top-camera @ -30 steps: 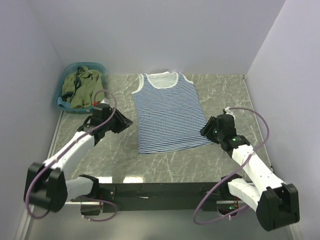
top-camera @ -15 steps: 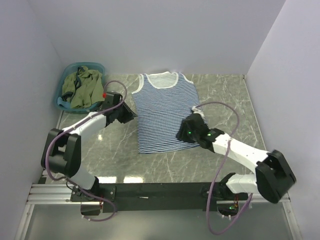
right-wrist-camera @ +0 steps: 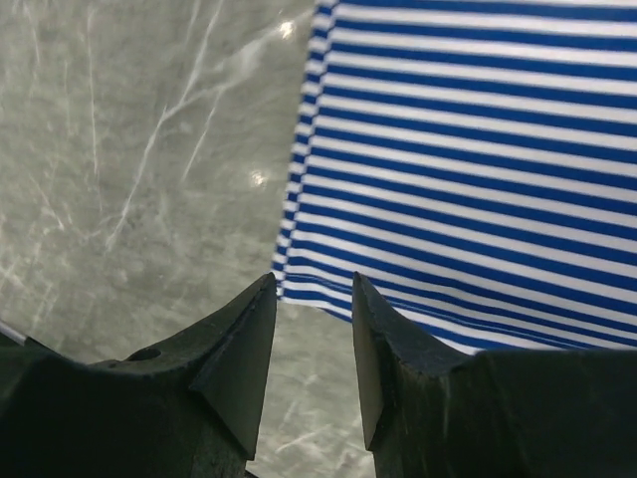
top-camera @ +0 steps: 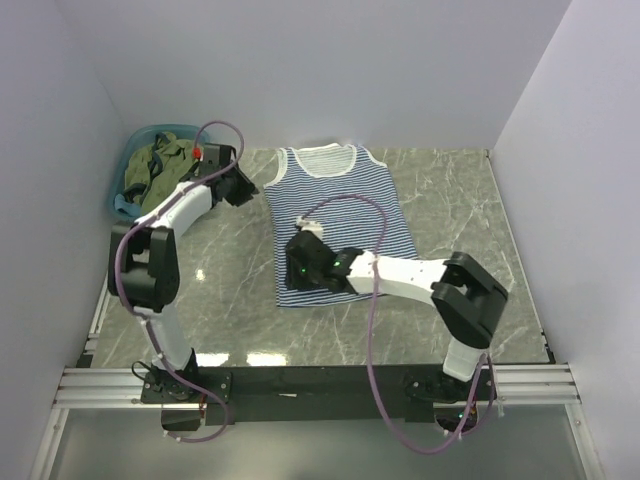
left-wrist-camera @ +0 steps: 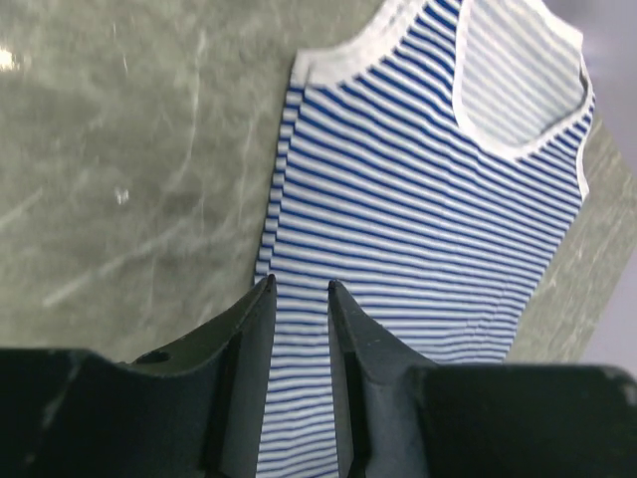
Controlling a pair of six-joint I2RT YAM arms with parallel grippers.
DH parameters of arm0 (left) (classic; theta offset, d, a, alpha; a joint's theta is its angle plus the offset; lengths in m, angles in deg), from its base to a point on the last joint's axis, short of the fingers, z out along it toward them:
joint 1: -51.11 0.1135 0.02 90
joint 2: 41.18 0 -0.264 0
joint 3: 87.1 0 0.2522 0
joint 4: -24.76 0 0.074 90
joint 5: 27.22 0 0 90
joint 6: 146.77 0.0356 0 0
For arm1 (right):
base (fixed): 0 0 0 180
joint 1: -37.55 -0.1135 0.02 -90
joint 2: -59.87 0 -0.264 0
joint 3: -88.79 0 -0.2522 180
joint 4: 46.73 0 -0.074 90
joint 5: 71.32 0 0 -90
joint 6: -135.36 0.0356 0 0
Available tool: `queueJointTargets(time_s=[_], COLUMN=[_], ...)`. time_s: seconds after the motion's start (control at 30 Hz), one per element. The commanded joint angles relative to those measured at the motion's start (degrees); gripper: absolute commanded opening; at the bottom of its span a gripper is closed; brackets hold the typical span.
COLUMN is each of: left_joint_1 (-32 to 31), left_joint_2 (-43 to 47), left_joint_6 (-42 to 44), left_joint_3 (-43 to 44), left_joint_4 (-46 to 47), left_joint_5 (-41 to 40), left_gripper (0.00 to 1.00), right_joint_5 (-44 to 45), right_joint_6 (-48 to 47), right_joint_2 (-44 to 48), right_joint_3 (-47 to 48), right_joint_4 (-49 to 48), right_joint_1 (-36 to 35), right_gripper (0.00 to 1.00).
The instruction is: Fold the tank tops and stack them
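Observation:
The navy-and-white striped tank top [top-camera: 320, 185] lies flat in the middle of the table, neck toward the back wall. My left gripper [top-camera: 245, 187] hovers at its left armhole edge; in the left wrist view the jaws [left-wrist-camera: 299, 287] are open over the striped cloth [left-wrist-camera: 428, 189], holding nothing. My right arm reaches across the shirt, and its gripper [top-camera: 295, 270] is at the bottom-left hem corner. The right wrist view shows that gripper [right-wrist-camera: 313, 281] open, with the hem corner of the striped top [right-wrist-camera: 468, 129] just beyond the tips. The olive green tank top [top-camera: 160, 170] is bunched in the basin.
The translucent teal basin [top-camera: 168, 128] stands in the back left corner against the walls. Purple cables loop off both arms, the right one arching over the shirt. Grey marbled table [top-camera: 450, 200] shows to the shirt's right and left.
The left gripper has moved away from me, up to the shirt's left shoulder. The right arm has swung left across the shirt to its bottom-left corner. Both jaws have narrowed a little.

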Motion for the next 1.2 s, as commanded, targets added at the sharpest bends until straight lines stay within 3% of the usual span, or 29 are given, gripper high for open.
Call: queueJointTargets(time_s=[0.0, 0.17, 0.93, 1.03, 1.17], left_joint_1=[0.79, 1.14, 1.23, 1.23, 1.23], left_joint_2=[-3.59, -5.88, -7.02, -7.37, -7.73], left_joint_6=[2.63, 3.51, 3.78, 3.87, 3.69], left_joint_3=[5.01, 8.1, 5.46, 5.46, 5.37], left_joint_4=[-2.44, -2.53, 0.2, 0.2, 0.55], left_joint_5=[0.2, 0.82, 2.58, 2.4, 2.49], left_gripper=[0.33, 0.33, 0.31, 0.31, 0.31], right_joint_5=[3.74, 6.73, 12.62, 12.53, 12.01], right_joint_6=[-0.4, -1.02, -3.92, -3.74, -4.0], right_joint_2=[-3.33, -7.55, -16.61, -17.23, -17.23], right_joint_3=[6.2, 9.99, 17.64, 17.29, 16.15], right_joint_4=[3.38, 6.73, 12.36, 12.62, 12.36], right_joint_1=[-3.55, -6.9, -11.03, -11.21, -11.21], right_gripper=[0.43, 0.43, 0.43, 0.38, 0.21])
